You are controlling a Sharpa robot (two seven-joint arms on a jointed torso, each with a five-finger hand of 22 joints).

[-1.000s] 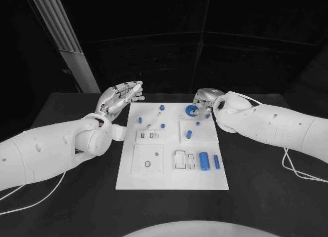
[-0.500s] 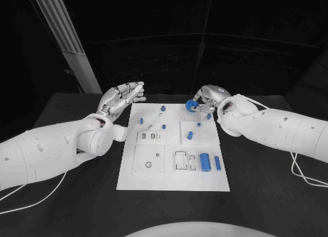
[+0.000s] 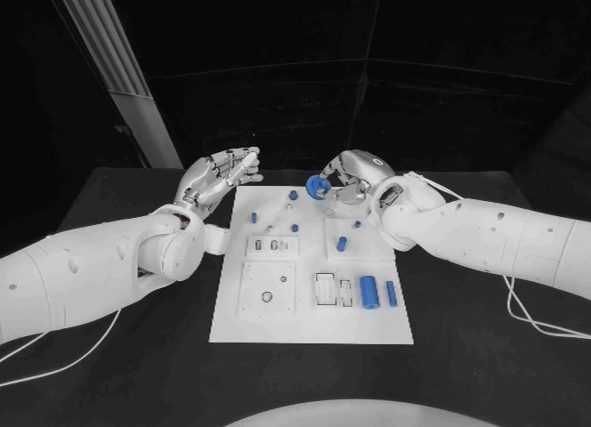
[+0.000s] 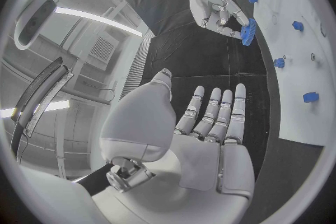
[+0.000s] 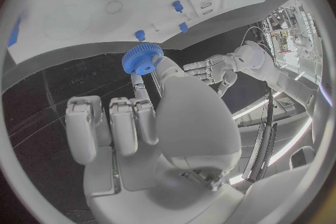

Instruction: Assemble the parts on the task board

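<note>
The black table (image 3: pixel 103 338) carries the white task board (image 3: pixel 251 325), which lies flat in its middle. White cables (image 3: pixel 533 311) trail over the table on both sides of the board.

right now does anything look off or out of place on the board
Nothing looks spilled or damaged. The one piece off the board is the blue gear, pinched in the right hand's fingers above the far edge. The left hand is open beside the board, holding nothing.
</note>
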